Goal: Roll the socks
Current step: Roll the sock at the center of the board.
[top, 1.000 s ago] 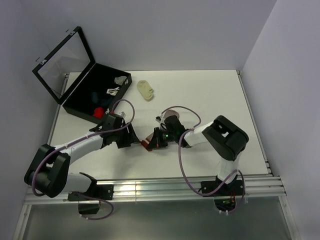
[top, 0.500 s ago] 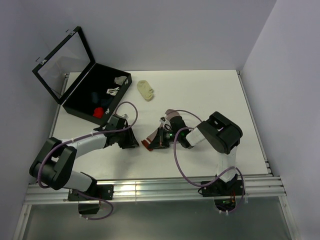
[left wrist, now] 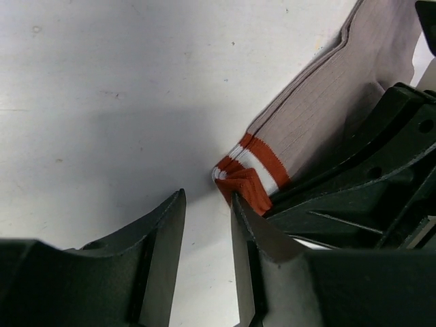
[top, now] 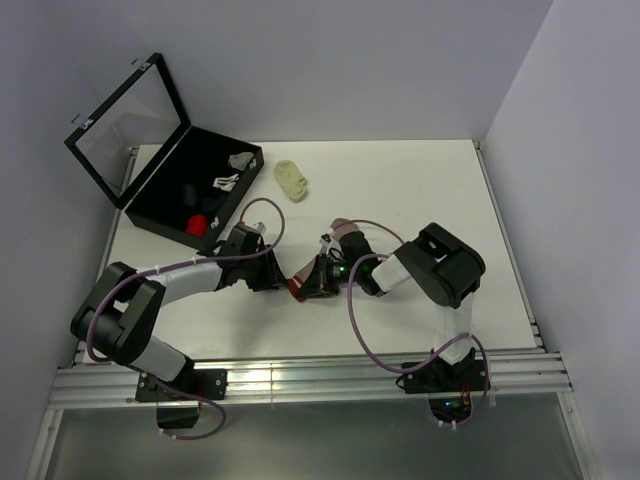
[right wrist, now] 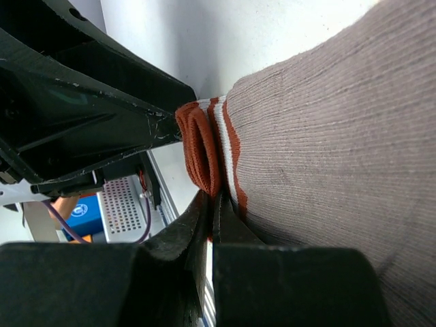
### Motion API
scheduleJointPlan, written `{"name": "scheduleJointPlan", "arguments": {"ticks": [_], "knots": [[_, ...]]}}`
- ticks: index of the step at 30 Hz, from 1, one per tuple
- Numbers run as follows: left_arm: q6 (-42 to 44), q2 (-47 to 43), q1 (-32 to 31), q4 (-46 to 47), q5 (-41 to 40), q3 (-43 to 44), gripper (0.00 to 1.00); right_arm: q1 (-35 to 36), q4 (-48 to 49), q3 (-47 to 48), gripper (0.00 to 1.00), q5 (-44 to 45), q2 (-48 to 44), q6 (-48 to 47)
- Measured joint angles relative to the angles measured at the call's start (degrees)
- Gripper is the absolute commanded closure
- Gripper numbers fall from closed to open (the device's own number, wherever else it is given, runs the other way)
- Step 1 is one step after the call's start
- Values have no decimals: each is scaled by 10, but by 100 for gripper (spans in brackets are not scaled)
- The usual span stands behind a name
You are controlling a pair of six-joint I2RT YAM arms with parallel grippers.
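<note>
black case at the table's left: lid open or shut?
Open: the black case has its lid tilted up and back, leaving the inside exposed.

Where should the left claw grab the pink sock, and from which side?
Best the striped cuff, probably from its open left side: that folded edge sticks out free, while the right gripper pinches the pink sock just behind it.

we take this for a robot lab cell: a white table [top: 420,190] boxed by plain walls [top: 350,70] at 9, 12 and 3 o'clock, an aluminium rail [top: 320,378] at 6 o'clock carrying the left arm [top: 180,280] and right arm [top: 445,268], purple cables [top: 357,330] looping.
</note>
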Motion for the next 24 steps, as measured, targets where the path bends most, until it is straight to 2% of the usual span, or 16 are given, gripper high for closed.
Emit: {"name": "scheduleJointPlan", "arguments": {"ticks": [5,11,15,20,24], "knots": [[-4,12,-3,7,4,8,59,0,-16,7,93,-1,0,-3],[-10,37,-10,9,4,30,61,-1,-51,26,72,-2,-2,-15],[-15,51,-16,9,2,43,63,0,-91,41,61,5,-16,-35],[-23,66,-20,9,-3,56,64,15,-187,69,57,61,-53,-85],[-25,78,-23,7,-4,70,65,44,-290,109,57,148,-80,-139]]}}
